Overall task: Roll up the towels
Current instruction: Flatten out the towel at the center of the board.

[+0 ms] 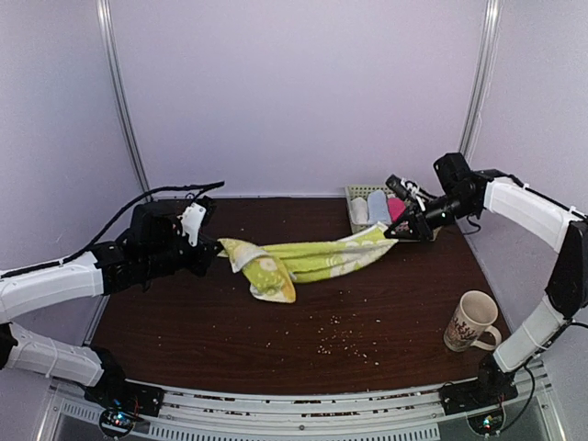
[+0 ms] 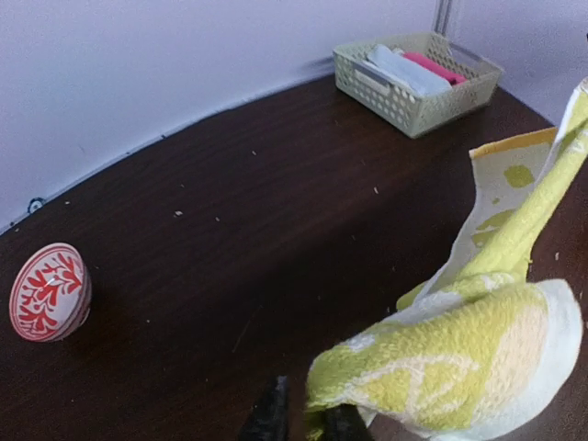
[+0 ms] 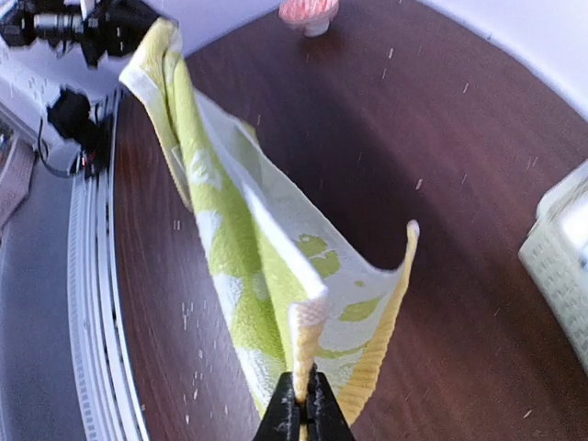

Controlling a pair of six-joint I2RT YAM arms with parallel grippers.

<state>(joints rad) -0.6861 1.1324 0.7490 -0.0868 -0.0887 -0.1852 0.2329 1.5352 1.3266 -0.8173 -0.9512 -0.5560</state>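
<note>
The left gripper (image 2: 310,419) has its black fingers nipped on one end of the yellow-green patterned terry towel (image 1: 317,259), which has cream patches; the right gripper (image 3: 304,386) has its fingers pressed together on the cream edge at the opposite end. Both ends are held above the table, so the cloth hangs between the two grippers as a loosely gathered band. Its middle sags, and near the left gripper a folded flap droops clear of the wood.

Below is a dark brown wooden table (image 1: 184,322), sprinkled with pale crumbs (image 1: 340,335), mostly toward the near edge. A cream mug with red pattern (image 1: 471,322) stands near the table's right front, well apart from the cloth. At the back right, just behind the right gripper, sits a pale green plastic lattice basket (image 1: 352,195) holding a hot-pink towel (image 1: 397,208) beside a white cloth (image 1: 360,211) and a light-blue cloth (image 1: 378,206). Plain pale lilac walls (image 1: 294,92) with metal uprights close in the space
</note>
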